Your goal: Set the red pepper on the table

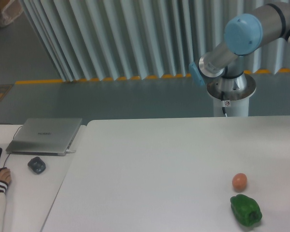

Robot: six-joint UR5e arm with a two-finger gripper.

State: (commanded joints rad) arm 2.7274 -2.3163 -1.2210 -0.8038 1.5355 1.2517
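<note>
From my remote seat I see only the arm's (232,46) base, shoulder and elbow at roughly one o'clock behind the table (154,164); the forearm runs out of frame to the right, so the end effector is out of view and I cannot tell how far open it is or whether it holds anything. The red pepper is nowhere in this view either; possibly it is with the end effector off frame, but that is only a guess. On the table, at about four o'clock, sit a green bell pepper (245,210) and, just beside it toward the back, a small orange egg-like ball (239,181), apart from each other. To place well, I would bring the pepper down over the bare middle of the table, well apart from those two, lower until it rests, then release and lift straight up so it does not roll.
</note>
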